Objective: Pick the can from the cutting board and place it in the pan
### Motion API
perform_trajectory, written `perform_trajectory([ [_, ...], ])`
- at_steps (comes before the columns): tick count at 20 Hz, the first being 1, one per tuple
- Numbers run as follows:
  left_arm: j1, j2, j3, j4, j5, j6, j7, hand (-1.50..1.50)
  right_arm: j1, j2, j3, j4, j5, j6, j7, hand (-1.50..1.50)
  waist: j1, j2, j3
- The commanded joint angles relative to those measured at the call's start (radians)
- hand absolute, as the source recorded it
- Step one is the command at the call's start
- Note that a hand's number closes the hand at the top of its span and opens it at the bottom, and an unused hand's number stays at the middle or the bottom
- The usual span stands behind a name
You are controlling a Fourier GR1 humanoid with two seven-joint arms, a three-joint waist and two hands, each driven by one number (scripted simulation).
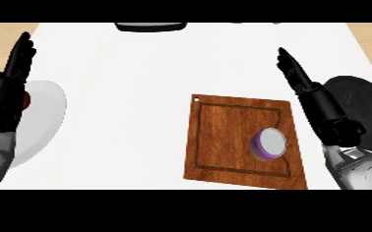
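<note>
**A:** Where was your can at that moment?

**B:** Your can (pixel 271 143) stood upright on the cutting board (pixel 232 137), in the board's near right part, inside the groove that runs round the edge. You saw its grey top and a purple side. Nothing touched it.

**A:** And the board itself?

**B:** It lay flat on the white table (pixel 145 78), a little right of the middle, slightly turned, with a small hole at its far left corner.

**A:** What was your right robot hand doing?

**B:** Your right robot hand (pixel 299 81) was just beside the board's far right corner, fingers straight and held together, pointing to the far side. It held nothing and was apart from the can. Behind its forearm, at the right edge, you had the pan (pixel 355 98), dark and round, partly hidden by the arm.

**A:** And the left one?

**B:** Your left robot hand (pixel 16 73) showed at the left edge, fingers straight and pointing far, resting, with nothing in it. It lay over the far left part of a white plate (pixel 45 113). A small dark red thing (pixel 26 100) showed beside it on the plate; you could not tell what it was.

**A:** Anything else?

**B:** A dark object (pixel 149 27) sat at the table's far edge, cut off by the view.
</note>
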Motion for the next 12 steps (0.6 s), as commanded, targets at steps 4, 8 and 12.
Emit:
perform_trajectory([
  [4,0.056,-0.198,-0.121,-0.064,0.082,-0.032,-0.045,0.0,-0.07,0.046,-0.033,-0.047,-0.29,0.295,-0.125,1.5,0.016,0.007,-0.03],
  [8,0.134,-0.332,-0.199,-0.073,0.169,-0.07,-0.075,0.0,0.016,-0.079,-0.163,0.081,-0.255,0.309,-0.189,1.5,-0.018,0.007,-0.031],
  [12,0.144,-0.343,-0.198,-0.056,0.152,-0.071,-0.119,0.0,0.116,-0.213,-0.266,0.219,-0.397,0.684,-0.426,-1.5,-0.013,0.006,-0.029],
])
